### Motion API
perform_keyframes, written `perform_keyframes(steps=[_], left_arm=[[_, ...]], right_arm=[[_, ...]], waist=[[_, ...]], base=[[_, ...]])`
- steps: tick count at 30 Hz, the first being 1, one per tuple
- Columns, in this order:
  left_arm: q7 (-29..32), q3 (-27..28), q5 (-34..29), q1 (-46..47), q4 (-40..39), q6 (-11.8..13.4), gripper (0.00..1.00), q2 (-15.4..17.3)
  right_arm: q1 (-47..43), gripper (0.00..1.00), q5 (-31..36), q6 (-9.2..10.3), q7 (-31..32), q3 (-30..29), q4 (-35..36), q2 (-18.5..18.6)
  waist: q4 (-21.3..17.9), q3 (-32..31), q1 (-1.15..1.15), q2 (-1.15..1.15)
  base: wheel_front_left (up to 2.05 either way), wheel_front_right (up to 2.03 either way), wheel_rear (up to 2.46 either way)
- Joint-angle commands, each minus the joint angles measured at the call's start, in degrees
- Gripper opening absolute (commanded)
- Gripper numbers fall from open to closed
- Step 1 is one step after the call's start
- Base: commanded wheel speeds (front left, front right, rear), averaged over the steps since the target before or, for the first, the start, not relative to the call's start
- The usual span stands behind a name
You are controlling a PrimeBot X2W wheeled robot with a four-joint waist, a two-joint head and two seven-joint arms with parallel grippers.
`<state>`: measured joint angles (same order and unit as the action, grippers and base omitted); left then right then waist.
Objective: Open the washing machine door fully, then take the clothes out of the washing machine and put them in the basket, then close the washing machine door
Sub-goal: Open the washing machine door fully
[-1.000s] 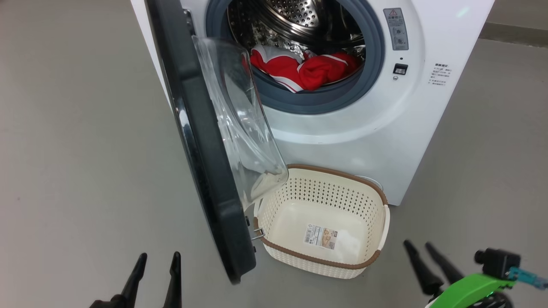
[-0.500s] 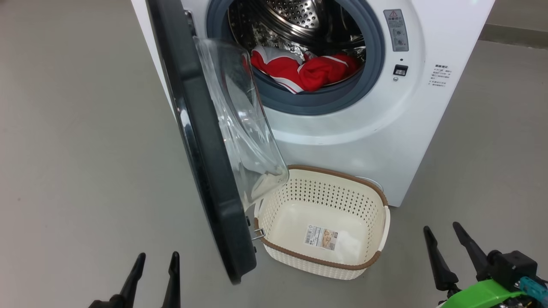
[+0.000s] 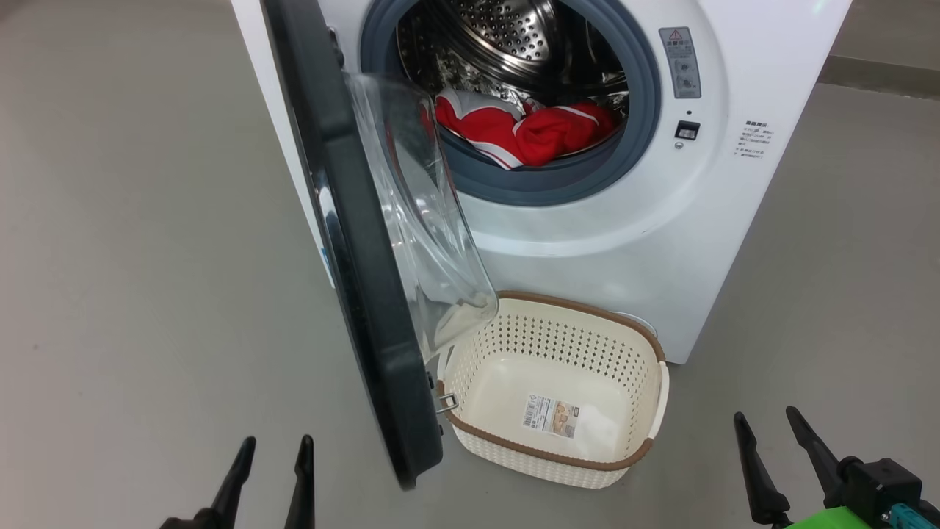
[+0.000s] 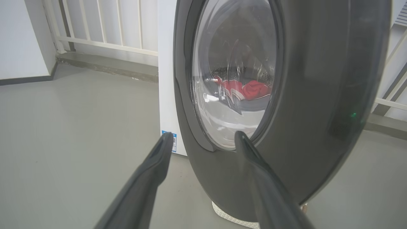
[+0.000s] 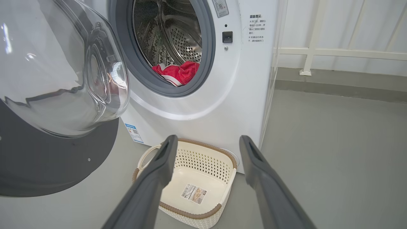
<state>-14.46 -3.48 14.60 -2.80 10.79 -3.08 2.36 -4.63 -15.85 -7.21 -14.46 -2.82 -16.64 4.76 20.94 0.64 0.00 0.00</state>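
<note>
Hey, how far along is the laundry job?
Done: the washing machine door stands open. In hand: nothing, the left gripper and right gripper are open and empty. Left: the clothes lie in the washing machine, the basket is empty, the door needs closing.

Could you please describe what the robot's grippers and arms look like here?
Both the left gripper and the right gripper have two long, matte black fingers tapering to narrow tips. Behind the right one sit a boxy black mount, a bright green shell and a teal connector.
</note>
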Motion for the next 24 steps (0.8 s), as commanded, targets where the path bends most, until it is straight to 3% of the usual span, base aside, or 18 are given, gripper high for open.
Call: perform_keyframes(steps=[1, 7, 8, 9, 14, 18, 24], left_arm=[[-0.5, 1.7, -0.6, 0.2, -1.3, -0.1, 1.00, 0.5], [-0.5, 1.6, -0.3, 0.0, -1.3, -0.2, 1.00, 0.5], [-0.5, 1.6, 0.0, -0.1, -1.2, -0.3, 0.96, 0.5], [-0.5, 1.7, 0.8, 0.0, -1.3, -0.5, 0.00, 0.5], [-0.5, 3.7, 2.9, 1.4, -5.2, -0.6, 0.00, 0.5], [-0.5, 5.2, 3.8, 4.3, -13.5, -1.0, 0.00, 0.5], [-0.5, 1.5, 4.3, 7.9, -25.4, -1.7, 0.00, 0.5]], right_arm=[[0.4, 1.00, 0.8, -0.28, -0.5, 1.1, 1.1, 0.4], [0.4, 1.00, 0.7, -0.28, -0.5, 1.5, 1.0, 0.4], [0.4, 1.00, 0.7, -0.28, -0.5, 1.5, 1.1, 0.4], [0.4, 1.00, 0.7, -0.28, -0.5, 1.4, 1.2, 0.3], [0.1, 1.00, 0.6, -0.28, -0.5, 1.4, 1.3, 0.2], [0.1, 1.00, 0.7, -0.28, -0.5, 1.3, 1.5, 0.2], [0.6, 1.00, 0.7, -0.28, -0.5, 1.3, 2.0, 0.6]], waist=[[0.0, 0.0, 0.00, 0.00], [0.1, -0.3, 0.00, 0.00], [0.1, -0.3, 0.00, 0.00], [0.1, -0.4, 0.00, 0.00], [0.1, -0.6, 0.00, 0.00], [0.2, -0.4, 0.00, 0.00], [0.1, 0.3, 0.00, 0.00]], base=[[0.00, 0.00, 0.00], [0.00, 0.00, 0.00], [0.00, 0.00, 0.00], [0.00, 0.00, 0.00], [0.00, 0.00, 0.00], [0.00, 0.00, 0.00], [0.00, 0.00, 0.00]])
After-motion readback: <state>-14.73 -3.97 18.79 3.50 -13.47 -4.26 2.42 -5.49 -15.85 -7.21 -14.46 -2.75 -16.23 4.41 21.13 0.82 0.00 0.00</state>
